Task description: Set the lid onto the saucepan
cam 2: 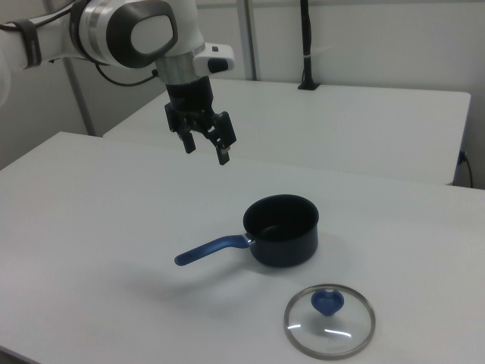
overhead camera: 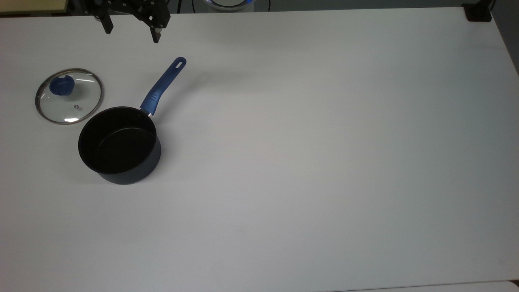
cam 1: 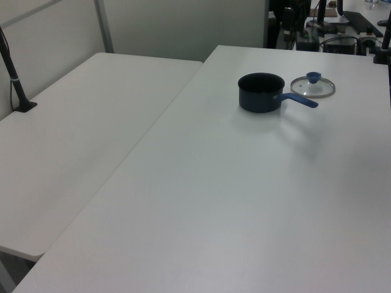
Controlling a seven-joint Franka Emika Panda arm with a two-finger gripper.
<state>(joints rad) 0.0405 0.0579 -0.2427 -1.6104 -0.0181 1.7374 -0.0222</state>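
The saucepan [overhead camera: 118, 144] [cam 1: 261, 91] [cam 2: 282, 229] is dark navy with a black inside and stands uncovered on the white table, its long blue handle [overhead camera: 163, 86] pointing toward the top view's upper right. The lid [overhead camera: 69, 95] [cam 1: 313, 86] [cam 2: 330, 319], clear glass with a metal rim and a blue knob [overhead camera: 62, 86], lies flat on the table just beside the pan at the top view's left. My gripper [overhead camera: 131, 34] [cam 2: 206, 151] hangs open and empty in the air, above the table beyond the handle's end, apart from both.
The white table [overhead camera: 308, 162] stretches wide to the top view's right of the pan. A second white table [cam 1: 79, 140] adjoins it. A black post [cam 2: 305, 45] stands on the far table, and a black clamp [overhead camera: 477, 13] sits at the top view's upper right corner.
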